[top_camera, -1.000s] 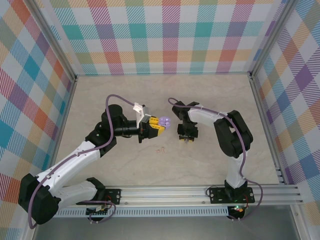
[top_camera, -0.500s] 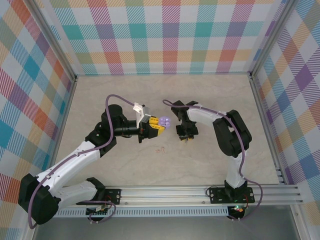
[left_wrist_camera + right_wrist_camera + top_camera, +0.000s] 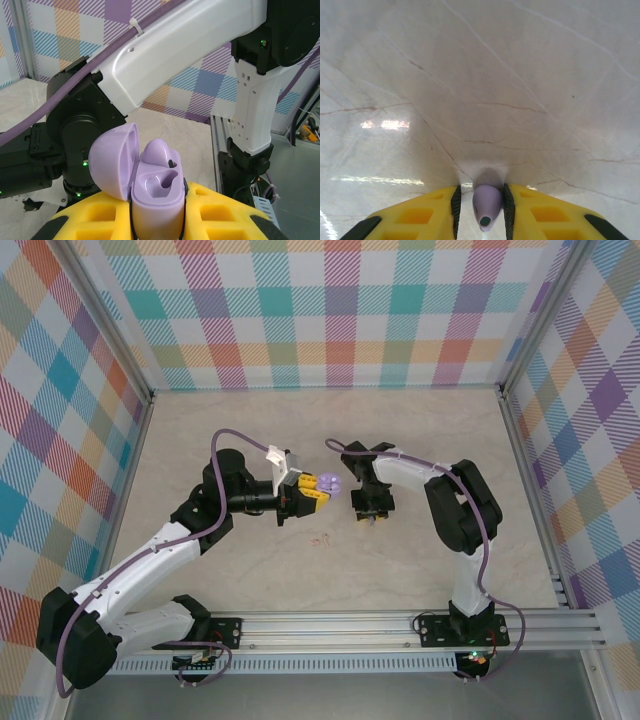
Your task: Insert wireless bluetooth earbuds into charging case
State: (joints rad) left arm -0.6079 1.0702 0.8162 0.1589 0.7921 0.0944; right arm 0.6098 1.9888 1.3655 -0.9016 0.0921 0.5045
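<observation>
Right gripper (image 3: 481, 192): part open around small lilac plastic earbud (image 3: 487, 202), pointing down.
Left gripper (image 3: 157, 194): closed on open round lilac plastic case (image 3: 152, 202).
Relation: earbud lay right of case, near, apart.

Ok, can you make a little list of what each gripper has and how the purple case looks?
left gripper: shut on the lilac case
lid: open, swung to one side
inside: a second earbud seems seated; the other pocket is empty
right gripper: part open around a lilac earbud, low over the table
earbud in case: not yet, the grippers are apart
</observation>
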